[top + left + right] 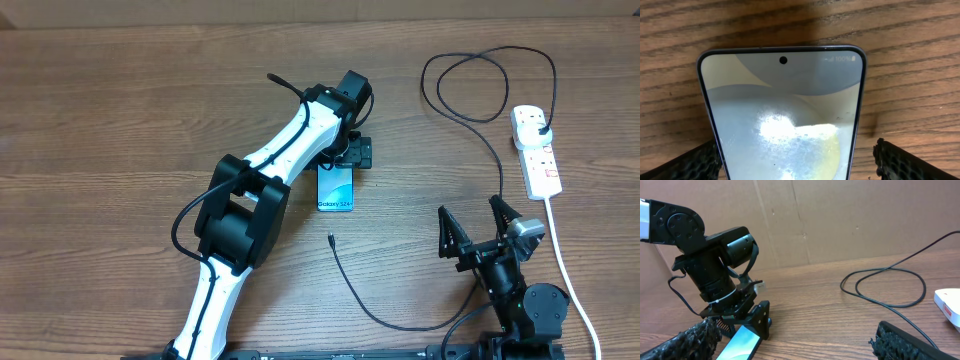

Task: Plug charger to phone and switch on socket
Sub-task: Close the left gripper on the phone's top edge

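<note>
While the left pincer (352,156) straddles the phone (336,189) mid-bench, released and clear of its sides, the right pincer (480,228) gapes empty by the front edge. The charger (332,241) rests its tip near the phone, its plug in the socket (540,162) at the right edge.

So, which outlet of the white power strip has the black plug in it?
The far outlet, at the end opposite the thick white cord; the near outlet stands empty.
</note>
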Motion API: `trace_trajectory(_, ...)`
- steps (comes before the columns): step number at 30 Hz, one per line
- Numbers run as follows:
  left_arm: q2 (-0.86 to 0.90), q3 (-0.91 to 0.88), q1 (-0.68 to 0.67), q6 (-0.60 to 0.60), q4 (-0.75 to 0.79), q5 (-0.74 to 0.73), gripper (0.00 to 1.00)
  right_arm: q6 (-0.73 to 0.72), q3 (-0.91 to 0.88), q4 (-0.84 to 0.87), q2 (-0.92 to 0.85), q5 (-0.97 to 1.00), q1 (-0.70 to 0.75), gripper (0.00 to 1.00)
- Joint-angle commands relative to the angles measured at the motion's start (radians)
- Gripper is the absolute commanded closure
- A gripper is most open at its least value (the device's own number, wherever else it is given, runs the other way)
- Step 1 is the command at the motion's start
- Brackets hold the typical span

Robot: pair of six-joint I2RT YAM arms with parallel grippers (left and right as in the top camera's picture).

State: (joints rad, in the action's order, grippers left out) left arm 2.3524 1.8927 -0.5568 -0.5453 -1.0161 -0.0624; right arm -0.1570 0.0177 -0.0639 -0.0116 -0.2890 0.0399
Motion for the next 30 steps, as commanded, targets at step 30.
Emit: trace_trajectory(30,0.115,-0.067,-0.014,0.006,-0.051,-0.060,0.16,0.002,-0.010,0.006,0.009,-0.001,0.005,0.00)
